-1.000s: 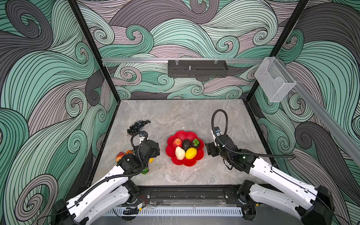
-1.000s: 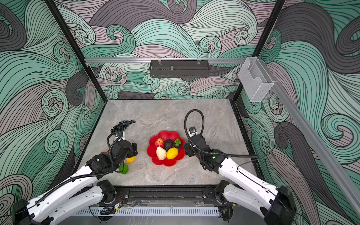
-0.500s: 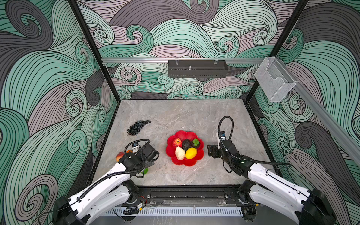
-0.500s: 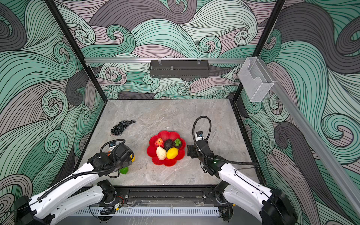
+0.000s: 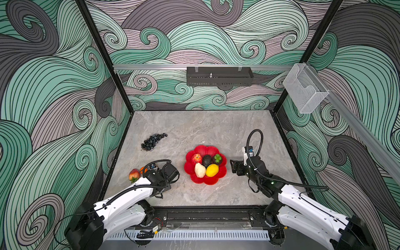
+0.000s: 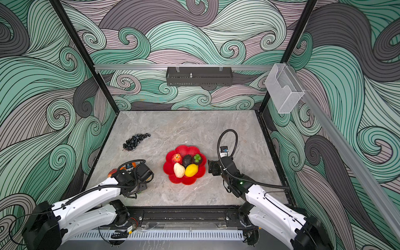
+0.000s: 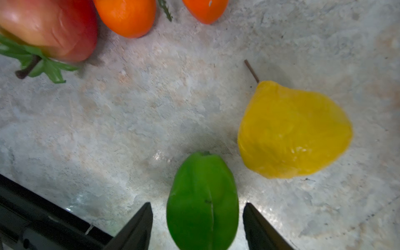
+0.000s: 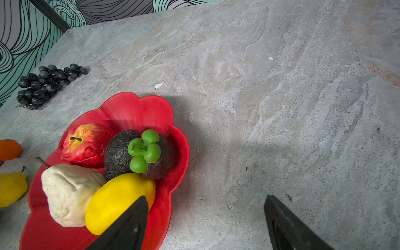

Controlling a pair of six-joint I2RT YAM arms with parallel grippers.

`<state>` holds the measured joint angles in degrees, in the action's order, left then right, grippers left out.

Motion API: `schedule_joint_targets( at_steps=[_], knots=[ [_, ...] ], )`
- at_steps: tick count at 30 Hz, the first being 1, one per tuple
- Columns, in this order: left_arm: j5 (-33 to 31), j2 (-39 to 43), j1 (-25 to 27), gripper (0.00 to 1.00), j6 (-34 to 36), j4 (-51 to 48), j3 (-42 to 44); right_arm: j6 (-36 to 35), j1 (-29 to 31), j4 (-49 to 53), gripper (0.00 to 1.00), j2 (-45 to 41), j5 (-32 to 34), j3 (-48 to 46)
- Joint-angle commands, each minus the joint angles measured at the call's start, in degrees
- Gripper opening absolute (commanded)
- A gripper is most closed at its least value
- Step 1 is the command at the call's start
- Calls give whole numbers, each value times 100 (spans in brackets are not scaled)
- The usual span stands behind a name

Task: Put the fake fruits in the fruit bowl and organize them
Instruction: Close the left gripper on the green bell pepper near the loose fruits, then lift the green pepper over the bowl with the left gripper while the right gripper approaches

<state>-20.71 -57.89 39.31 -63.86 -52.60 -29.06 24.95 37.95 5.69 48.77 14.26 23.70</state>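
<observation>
- Left wrist view: the left jaws straddle a glossy green plastic lime [image 7: 202, 194] lying on the grey marbled table [image 7: 129, 121]. There is a thin gap on either side, so nothing is gripped.
- Near the lime lie a yellow stemmed pear [image 7: 292, 129], two small oranges [image 7: 127, 17] and a red leafy fruit [image 7: 49, 28].
- In both top views the shallow red scalloped fruit bowl [image 5: 203, 149] sits mid-table. It holds a red apple [image 5: 196, 158], dark avocado [image 5: 206, 160], beige pear [image 5: 200, 170] and a lemon [image 5: 212, 170].
- A blue-black grape bunch [image 5: 152, 141] lies well apart, far left.
- The right jaws hang wide open and empty, just beside the bowl's right rim.
</observation>
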Motion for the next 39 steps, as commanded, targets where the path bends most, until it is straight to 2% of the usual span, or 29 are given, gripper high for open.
schedule_joint_targets(
  at_steps=[1,9,14,19,23,26,28,33,36,39],
  knots=[
    [153,-197,-64,64,-4,217,29,63,-25,-121,85,-9,-46,-42],
    [241,-63,-73,40,22,198,43,56,-25,-121,85,81,-62,-20],
    [23,585,-73,36,328,-28,-247,59,-25,-130,85,97,-68,-7],
    [-525,1133,-73,32,820,-452,-954,71,-25,40,85,50,-107,119],
    [-687,1332,-73,31,1841,96,-1449,68,-25,101,85,-75,-274,204],
    [-238,1252,-73,30,2970,1302,-1540,81,-16,281,86,-153,-426,396],
    [196,1089,-73,28,3466,2111,-1539,98,-32,406,86,-177,-543,560],
    [1447,305,-42,21,4074,3751,-1530,284,-27,660,86,-183,-1069,996],
    [1949,-315,51,16,4281,4144,-1694,629,-23,701,86,-173,-1446,1174],
    [2322,-712,281,15,4706,4689,-1644,1088,42,503,85,-171,-1794,1170]
  ],
)
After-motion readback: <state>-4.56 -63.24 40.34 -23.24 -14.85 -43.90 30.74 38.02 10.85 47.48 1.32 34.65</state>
